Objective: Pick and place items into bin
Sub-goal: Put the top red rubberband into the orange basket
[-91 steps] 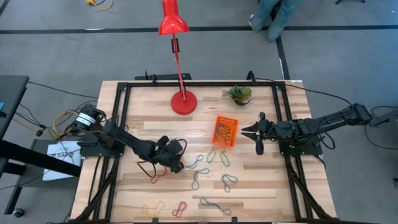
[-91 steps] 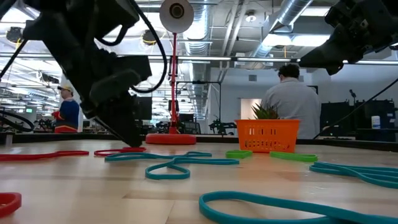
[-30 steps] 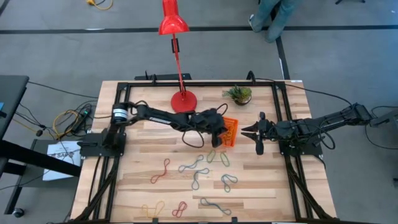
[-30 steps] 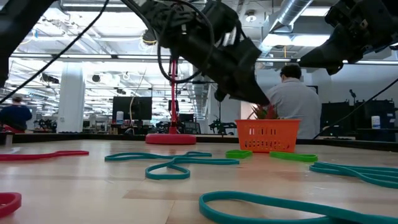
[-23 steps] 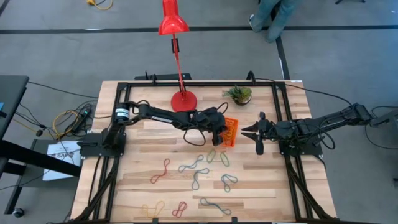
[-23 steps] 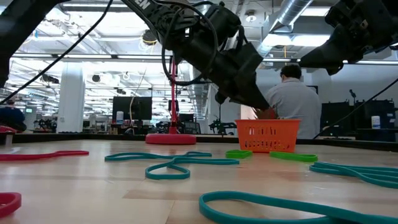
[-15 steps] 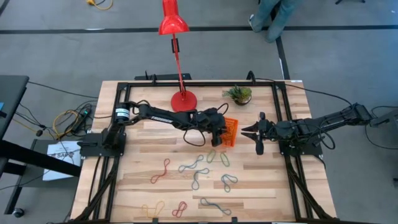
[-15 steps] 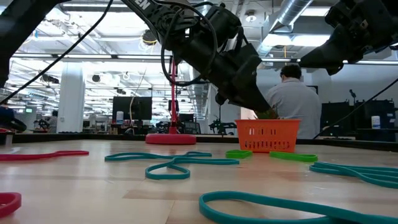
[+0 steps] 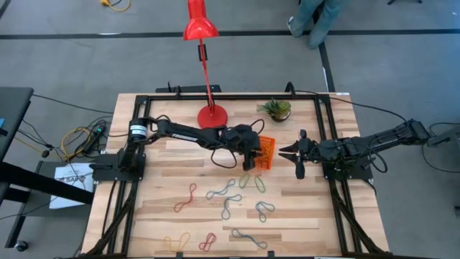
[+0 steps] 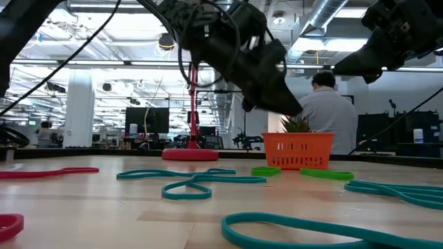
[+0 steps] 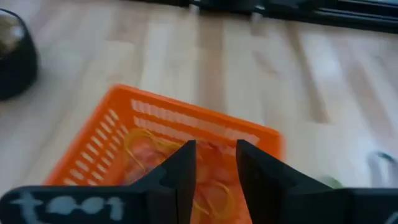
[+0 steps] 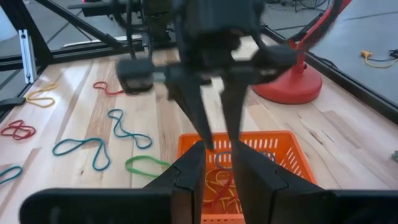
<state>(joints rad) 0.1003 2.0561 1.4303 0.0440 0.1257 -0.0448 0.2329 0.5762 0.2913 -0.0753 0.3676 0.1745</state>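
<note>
The orange bin [image 9: 267, 150] stands right of the table's middle and holds several bands [image 11: 149, 152]. My left gripper [image 9: 253, 160] hovers open over the bin's left part, fingers pointing down [image 12: 216, 144], with nothing between them [image 11: 214, 167]. More bands lie flat on the wood nearer me: green [image 9: 259, 183], teal [image 9: 264, 210], red [image 9: 185, 198], yellow [image 9: 176, 241] and grey [image 9: 248, 237]. My right gripper [image 9: 291, 162] waits open just right of the bin, above the table, facing it [image 12: 214, 174].
The red lamp's base [image 9: 212, 119] and a small potted plant [image 9: 277, 109] stand beyond the bin toward the far edge. Black frame rails [image 9: 327, 137] run along the table's sides. A person [image 10: 322, 117] sits in the room behind the table.
My left gripper dipped toward the bin's rim, then rose a little above it in the last half second. A red band is gone from the table; the other bands there have stayed where they were.
</note>
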